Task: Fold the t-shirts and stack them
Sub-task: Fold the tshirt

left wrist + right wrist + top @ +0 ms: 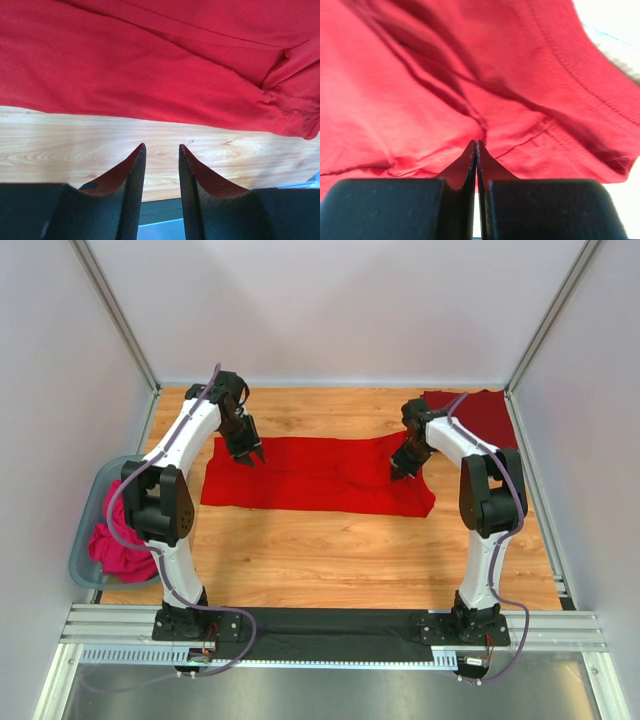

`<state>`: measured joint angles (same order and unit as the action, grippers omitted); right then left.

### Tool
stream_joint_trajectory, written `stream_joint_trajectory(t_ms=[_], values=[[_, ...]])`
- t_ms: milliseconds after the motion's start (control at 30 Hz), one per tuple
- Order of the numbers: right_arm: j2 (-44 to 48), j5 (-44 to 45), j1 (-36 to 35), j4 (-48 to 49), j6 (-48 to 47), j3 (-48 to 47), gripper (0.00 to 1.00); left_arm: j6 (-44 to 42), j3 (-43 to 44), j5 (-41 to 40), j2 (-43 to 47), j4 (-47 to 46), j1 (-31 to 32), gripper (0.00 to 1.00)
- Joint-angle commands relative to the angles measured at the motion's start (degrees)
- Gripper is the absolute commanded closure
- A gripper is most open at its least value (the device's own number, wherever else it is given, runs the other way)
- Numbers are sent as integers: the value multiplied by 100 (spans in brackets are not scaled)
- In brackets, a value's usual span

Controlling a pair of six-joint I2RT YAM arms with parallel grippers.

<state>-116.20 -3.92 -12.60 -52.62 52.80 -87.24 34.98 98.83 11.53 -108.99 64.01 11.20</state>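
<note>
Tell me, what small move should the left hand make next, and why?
Probably bring the left hand down to the edge of the red shirt and shut on it. Its jaws stand open and empty, while the right hand seems shut on the cloth.

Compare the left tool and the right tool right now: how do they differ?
The left tool is open and empty; the right tool is shut, pinching the bright red t-shirt. The left tool hangs over bare table beside the cloth's edge; the right tool sits on the cloth. Both are at opposite ends of that shirt.
</note>
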Motion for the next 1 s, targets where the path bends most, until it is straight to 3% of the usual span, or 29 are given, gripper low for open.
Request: stream_joint_trajectory(t_ms=[0,500,967], values=[[98,111,-49,68,-112,-328,100,-88,40,33,18,-2,-30,60],[159,32,-172,173,-147,-513,100,-88,75,34,-43,-29,-30,60],[-271,-73,-463,138,-296,-1541,100,-150,357,16,-210,94,-65,61]])
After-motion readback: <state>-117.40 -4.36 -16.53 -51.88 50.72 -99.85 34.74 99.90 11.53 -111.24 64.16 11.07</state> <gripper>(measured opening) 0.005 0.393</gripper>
